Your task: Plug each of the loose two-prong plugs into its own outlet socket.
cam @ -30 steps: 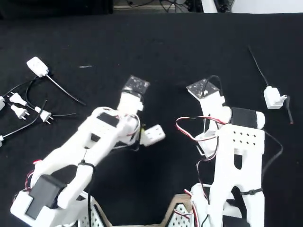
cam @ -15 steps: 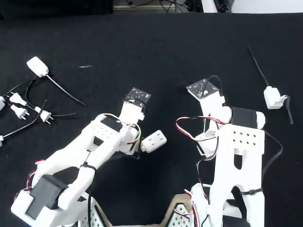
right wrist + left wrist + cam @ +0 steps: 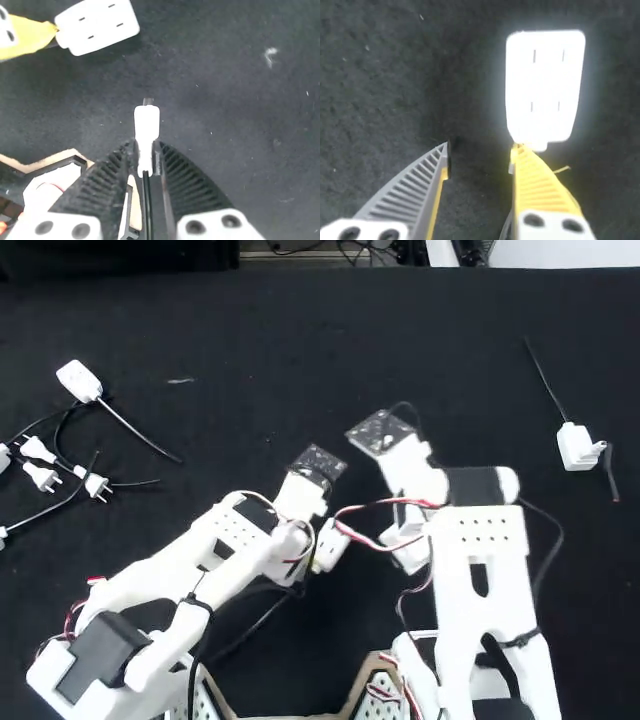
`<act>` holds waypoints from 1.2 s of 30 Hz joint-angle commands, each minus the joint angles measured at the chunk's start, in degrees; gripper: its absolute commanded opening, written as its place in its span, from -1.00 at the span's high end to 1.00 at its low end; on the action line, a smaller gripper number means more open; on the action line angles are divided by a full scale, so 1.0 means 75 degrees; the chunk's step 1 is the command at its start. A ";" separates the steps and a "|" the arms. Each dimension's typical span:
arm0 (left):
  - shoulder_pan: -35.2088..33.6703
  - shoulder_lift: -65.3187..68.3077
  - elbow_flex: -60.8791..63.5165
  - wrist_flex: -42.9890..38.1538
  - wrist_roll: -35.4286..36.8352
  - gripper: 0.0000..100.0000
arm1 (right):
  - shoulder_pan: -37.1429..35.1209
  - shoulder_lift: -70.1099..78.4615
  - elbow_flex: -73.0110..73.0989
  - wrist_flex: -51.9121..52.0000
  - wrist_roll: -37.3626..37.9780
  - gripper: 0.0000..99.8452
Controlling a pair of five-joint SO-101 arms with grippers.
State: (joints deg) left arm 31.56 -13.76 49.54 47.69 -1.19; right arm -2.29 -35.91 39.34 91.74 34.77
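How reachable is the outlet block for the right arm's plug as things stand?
Probably yes: bare cloth lies between the plug in the right gripper and the outlet block, its sockets uncovered.

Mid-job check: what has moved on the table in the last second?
The left gripper, open, swung toward the other arm, and the outlet block at its fingertip slid along with it, nearer the arms' bases. The right gripper, shut on a plug, swung toward the block. The loose plugs at the far left and the white adapter at the far right stayed put.

Left hand [image 3: 480, 150] half open, right hand [image 3: 146, 149] clamped tight, both arms angled inward
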 commanded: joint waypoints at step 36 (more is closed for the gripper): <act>-0.5163 -0.6670 0.4589 0.0129 -0.0797 0.59 | -0.2403 0.3417 -0.3429 0.0434 0.0621 0.98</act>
State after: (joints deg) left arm -11.52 -63.08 83.82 50.24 -7.60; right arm -18.73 -12.44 17.54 93.76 38.11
